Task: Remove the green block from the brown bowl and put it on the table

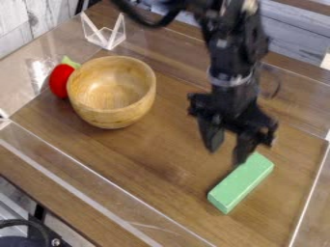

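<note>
Green block (241, 183): lying flat on the table (142, 154), well apart from the brown bowl (111, 92), but the job doesn't look done yet.
End effector (236, 143): hovering just above the block, fingers spread, holding nothing.
Bowl: empty, upright.

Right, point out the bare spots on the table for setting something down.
Bare table runs along the front, from below the brown bowl to the green block. It is crowded at back left, where a red toy touches the bowl, and under the open gripper.
</note>
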